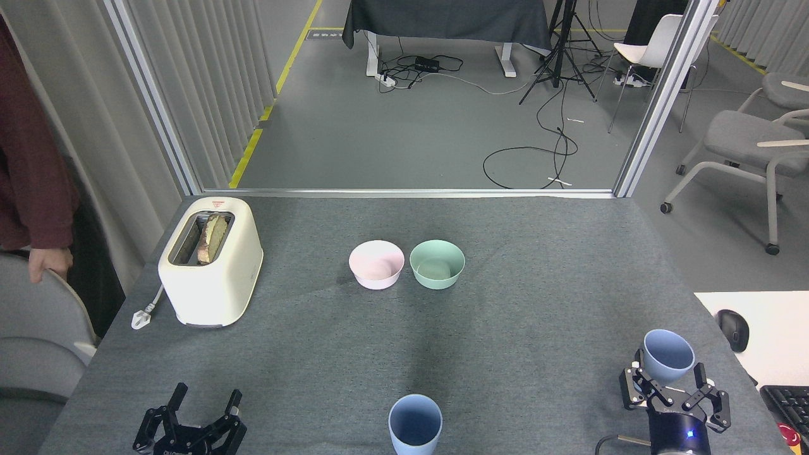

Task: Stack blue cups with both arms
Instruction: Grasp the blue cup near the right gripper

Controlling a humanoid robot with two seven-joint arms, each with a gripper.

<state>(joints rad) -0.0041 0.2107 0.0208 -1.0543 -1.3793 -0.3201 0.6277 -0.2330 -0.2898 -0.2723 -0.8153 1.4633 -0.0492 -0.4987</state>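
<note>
1. Cups: one blue cup (415,423) is standing upright at the near edge of the grey table (537,284), mouth up, nothing showing inside it. The other blue cup (667,356) is standing at the near right, also showing nothing inside.
2. My right gripper (671,379) is sitting with its fingers spread on either side of the right-hand cup's lower body; I cannot tell whether they are touching the wall.
3. My left gripper (203,411) is hovering at the near left with its fingers spread, pinching nothing, well apart from both cups.
4. Pink bowl (376,264) and green bowl (437,264) are sitting just beside each other mid-table, both showing bare insides.
5. Toaster (212,262) at the left is holding a slice of bread (213,237) in its slot.
</note>
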